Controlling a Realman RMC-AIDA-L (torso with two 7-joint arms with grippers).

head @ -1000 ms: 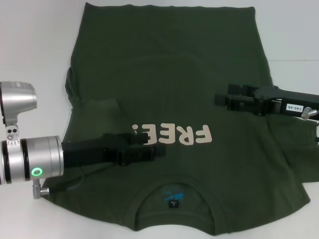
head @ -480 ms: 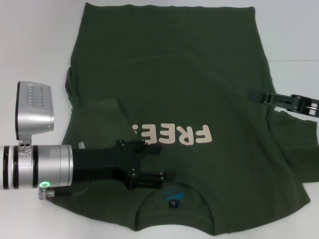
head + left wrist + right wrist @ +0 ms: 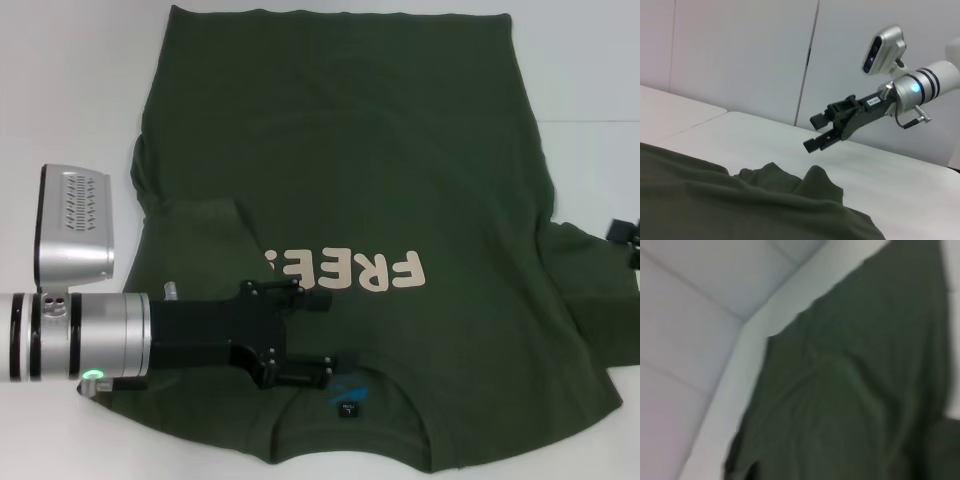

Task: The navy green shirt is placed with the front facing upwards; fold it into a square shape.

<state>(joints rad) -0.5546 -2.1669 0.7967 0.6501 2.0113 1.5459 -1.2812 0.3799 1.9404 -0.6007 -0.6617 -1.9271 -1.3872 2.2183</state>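
Observation:
The navy green shirt lies flat on the white table, front up, cream letters "FREE" showing and the collar with its blue neck label nearest me. Its left sleeve is folded inward over the body. My left gripper hovers open just above the chest, between the letters and the collar, holding nothing. At the right edge of the head view only a small black piece of my right arm shows. The left wrist view shows my right gripper open and raised above the table beyond the shirt.
White table surrounds the shirt on the left, right and far side. The shirt's hem lies near the far edge. White wall panels stand behind the table in the left wrist view. The right wrist view shows only shirt cloth, table and wall panels.
My right arm has pulled back to the right, off the shirt, nearly out of the head view. My left gripper has turned and shifted slightly toward the collar.

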